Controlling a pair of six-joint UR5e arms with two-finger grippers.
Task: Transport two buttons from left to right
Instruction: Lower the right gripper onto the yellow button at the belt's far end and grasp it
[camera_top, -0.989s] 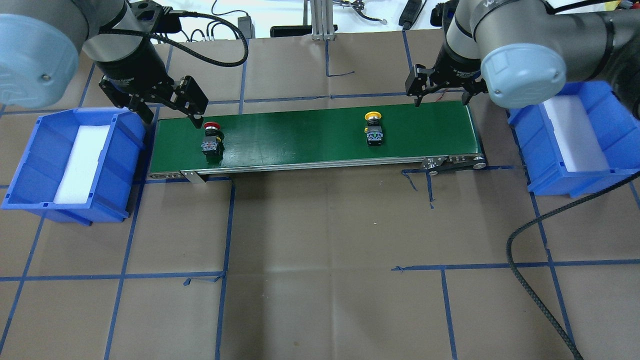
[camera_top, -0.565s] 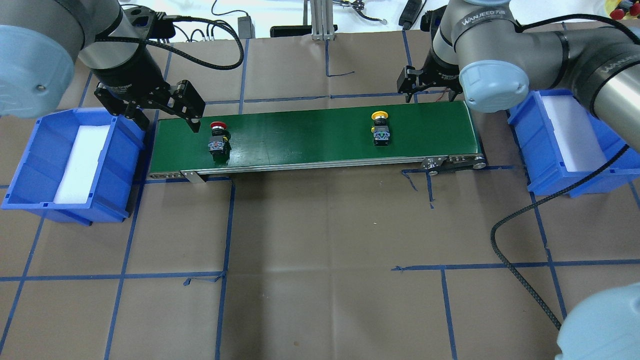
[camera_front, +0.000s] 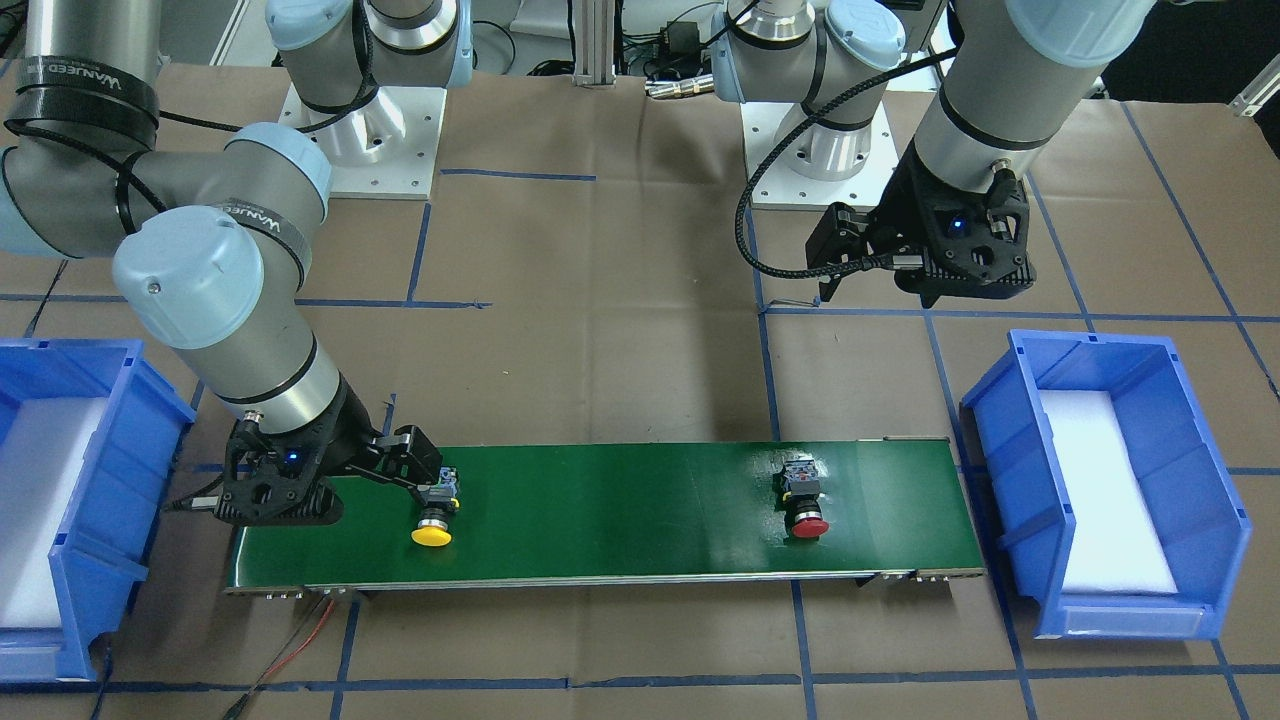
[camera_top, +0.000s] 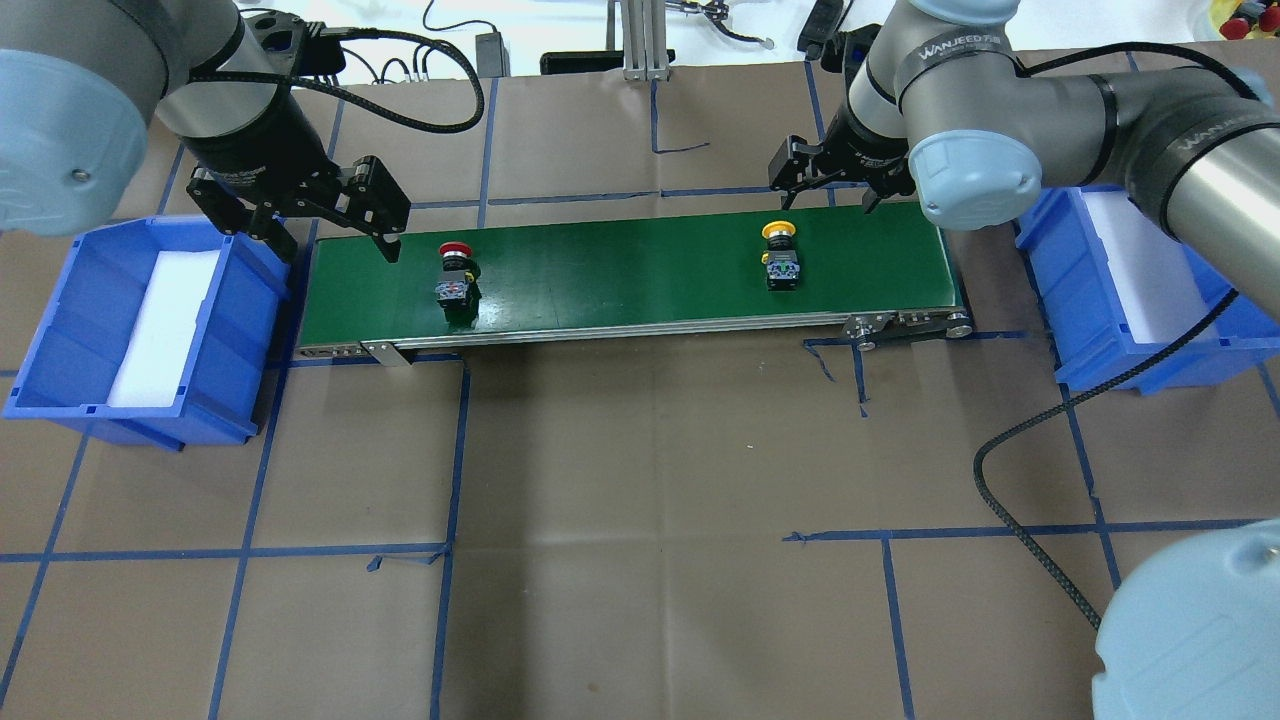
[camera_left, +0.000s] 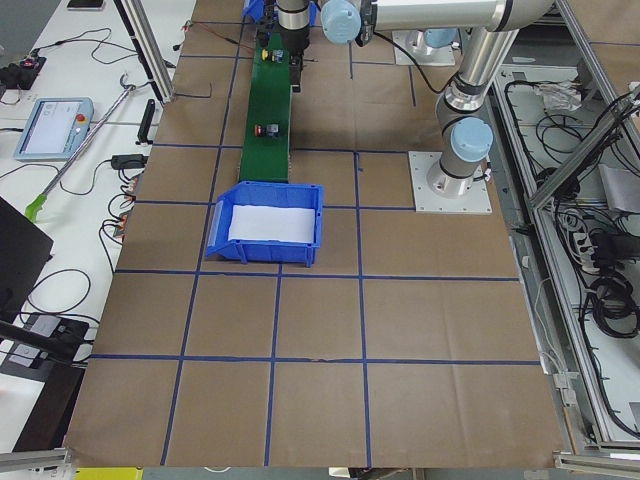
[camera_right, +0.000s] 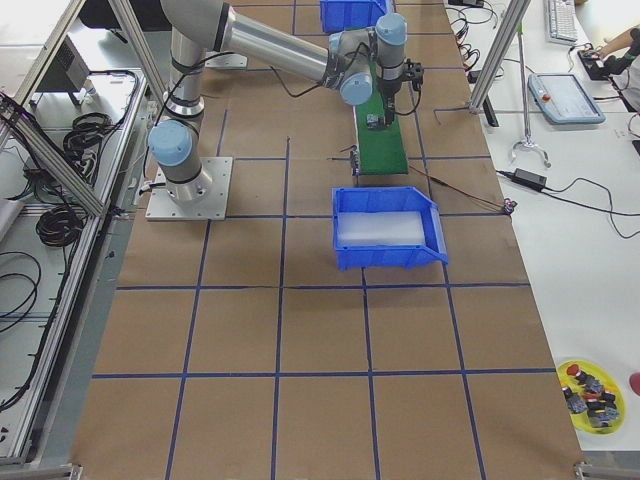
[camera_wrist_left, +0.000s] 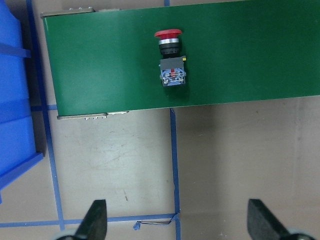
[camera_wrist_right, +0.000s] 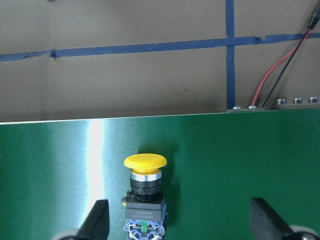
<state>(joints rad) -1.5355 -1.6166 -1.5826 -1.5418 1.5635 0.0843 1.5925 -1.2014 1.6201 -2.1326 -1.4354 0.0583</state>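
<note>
Seemingly mid-transfer: the left claw (camera_top: 338, 245) hangs wide open and empty beside the left end of the counter's green belt (camera_top: 620, 270), the red button (camera_top: 457, 275) lying just beyond. Farther right, the right claw (camera_top: 828, 200), spread wide, hovers at the yellow button (camera_top: 779, 258); gripping it for the right bin (camera_top: 1110, 365) looks next.

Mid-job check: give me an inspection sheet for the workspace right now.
Surface: brown-paper table, blue tape grid; green belt on it.
Job's things: red button near the belt's left end, yellow button near its right end; left bin and right bin hold only white foam.
Clutter: nothing seen.
Claws: left claw open, empty, by the belt's left end; right claw open over the yellow button.
Cables: black hose loops from the right arm; red-black wire at the belt's end.
Surroundings: pendant tablet, yellow parts dish.
</note>
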